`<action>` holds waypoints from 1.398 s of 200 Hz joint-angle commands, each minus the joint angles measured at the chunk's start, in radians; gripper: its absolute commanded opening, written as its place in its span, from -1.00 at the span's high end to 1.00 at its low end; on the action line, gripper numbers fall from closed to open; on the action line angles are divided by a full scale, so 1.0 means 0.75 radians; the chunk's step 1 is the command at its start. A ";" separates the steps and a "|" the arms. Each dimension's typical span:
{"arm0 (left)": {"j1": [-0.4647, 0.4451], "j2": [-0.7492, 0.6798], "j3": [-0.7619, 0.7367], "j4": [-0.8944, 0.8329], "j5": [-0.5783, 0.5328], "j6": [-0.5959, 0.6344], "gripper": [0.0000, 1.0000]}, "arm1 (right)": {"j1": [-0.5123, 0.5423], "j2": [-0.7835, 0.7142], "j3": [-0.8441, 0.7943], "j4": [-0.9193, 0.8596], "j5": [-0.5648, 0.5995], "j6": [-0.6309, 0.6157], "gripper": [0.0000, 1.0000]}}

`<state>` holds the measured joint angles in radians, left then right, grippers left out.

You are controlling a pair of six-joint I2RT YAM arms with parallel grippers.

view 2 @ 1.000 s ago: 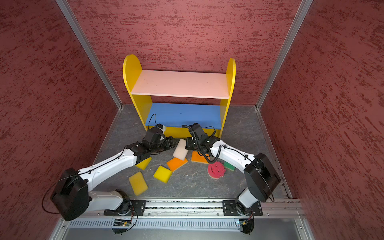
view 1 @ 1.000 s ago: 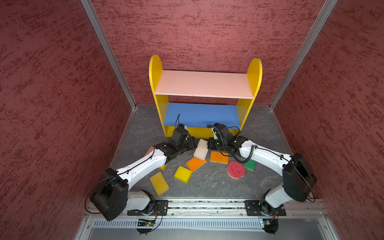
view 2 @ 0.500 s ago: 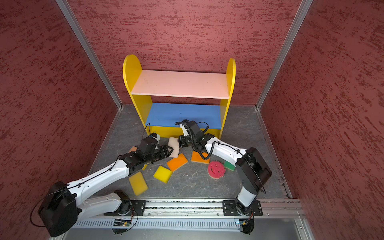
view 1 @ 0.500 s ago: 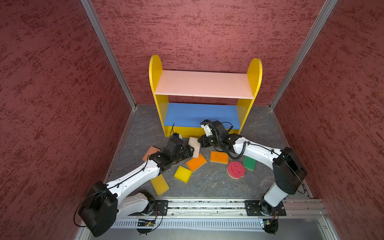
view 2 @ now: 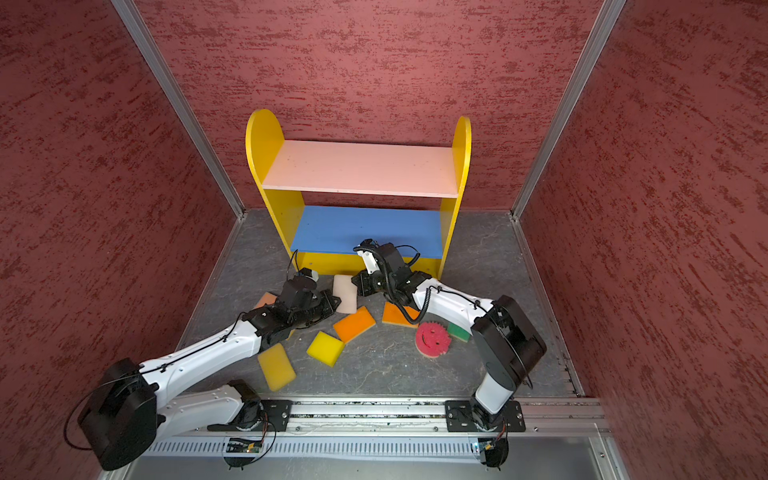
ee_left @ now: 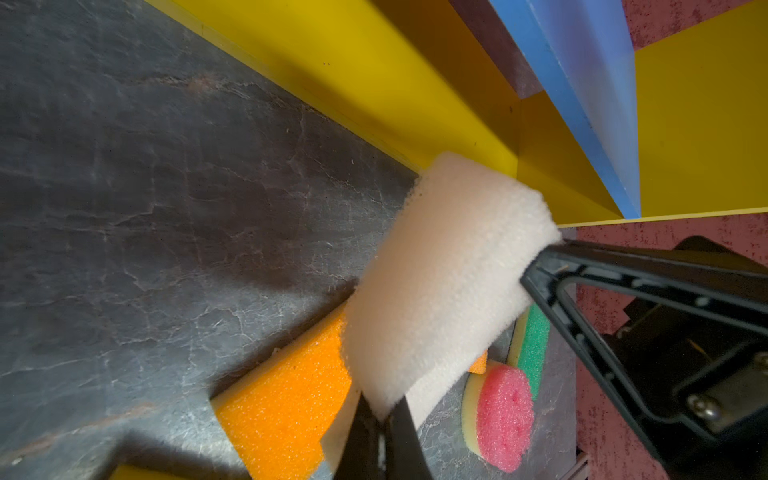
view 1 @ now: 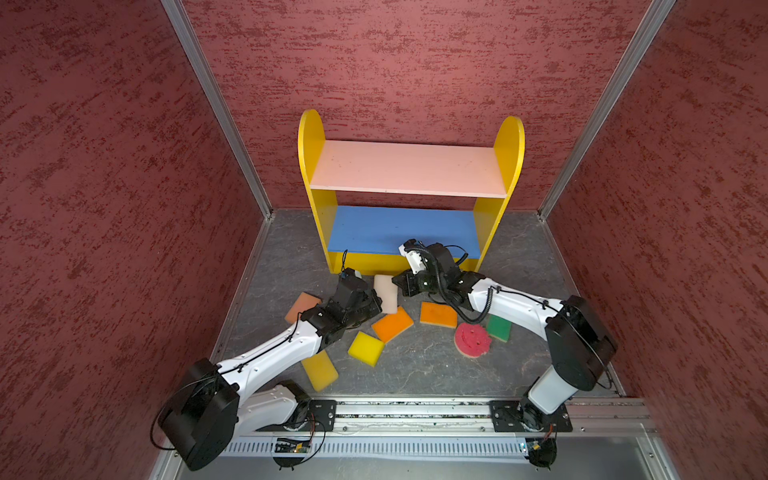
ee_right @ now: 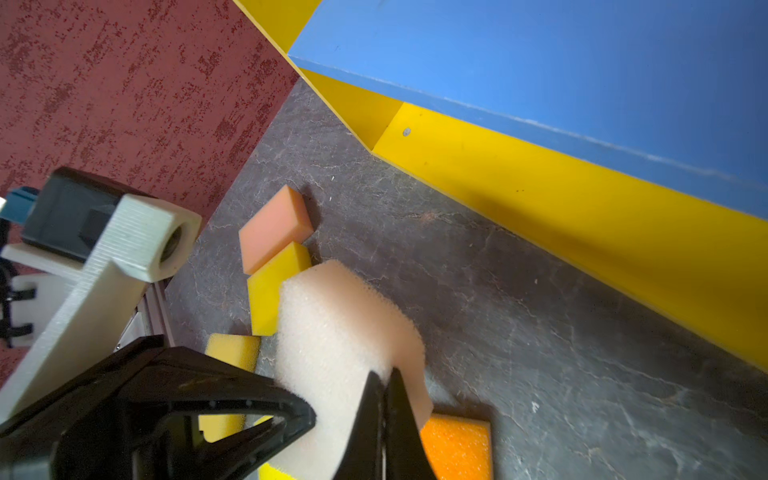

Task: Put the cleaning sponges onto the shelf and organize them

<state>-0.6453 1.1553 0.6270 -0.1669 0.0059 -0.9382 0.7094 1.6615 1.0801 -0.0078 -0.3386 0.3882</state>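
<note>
Peach sponge (view 1: 302, 306) lies furthest left on the grey floor (view 1: 415, 374), with two yellow sponges (view 1: 319, 369) nearer me. Next comes my left gripper (view 1: 372, 300), clenched on one edge of the cream sponge (view 1: 385, 293). That pad seems held well clear of the floor, close in front of the shelf (view 1: 409, 166) and level with its yellow bottom board (view 1: 365, 264). My right gripper (view 1: 398, 283) is pinched on the opposite edge, so both arms grip the same pad. Further right lie the orange sponges (view 1: 438, 314), the round pink sponge (view 1: 472, 339) and the green sponge (view 1: 498, 327), all on the floor; every board of the shelf is bare.

I judge the cream pad very light and soft: in the wrist views the foam dents around the fingertips. Its coarse surface should not slip, but it will flex and sag. I would pinch across its thickness, well in from an edge. One arm should let go before the other carries it, or the two may stretch it.
</note>
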 commanded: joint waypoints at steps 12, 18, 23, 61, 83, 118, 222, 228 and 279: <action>0.028 -0.069 0.016 -0.039 -0.108 0.009 1.00 | 0.003 0.018 -0.034 0.126 -0.050 0.031 0.43; 0.041 -0.081 0.007 -0.041 -0.113 0.026 1.00 | 0.003 0.019 -0.040 0.137 -0.036 0.035 0.27; 0.056 -0.094 -0.001 -0.050 -0.120 0.040 1.00 | 0.003 0.020 -0.043 0.146 -0.022 0.036 0.18; 0.273 -0.111 -0.037 -0.050 -0.014 0.184 1.00 | 0.005 -0.033 -0.168 0.290 0.058 0.103 0.02; 0.402 0.001 -0.006 0.008 0.113 0.303 1.00 | 0.009 -0.051 -0.280 0.448 0.086 0.175 0.10; 0.506 0.229 0.084 0.095 0.365 0.408 1.00 | 0.080 -0.038 -0.342 0.572 0.178 0.207 0.19; 0.488 0.359 0.132 0.199 0.568 0.443 1.00 | 0.170 0.279 -0.159 0.641 0.273 0.400 0.02; 0.488 0.363 0.139 0.186 0.572 0.450 1.00 | 0.170 0.277 -0.170 0.653 0.284 0.416 0.02; 0.501 0.352 0.138 0.161 0.595 0.481 1.00 | 0.171 0.297 -0.198 0.749 0.337 0.481 0.04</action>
<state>-0.2775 1.4204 0.7128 -0.0471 0.4252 -0.6086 0.8307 1.8725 0.9401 0.4713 -0.1337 0.6991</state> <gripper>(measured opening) 0.050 0.491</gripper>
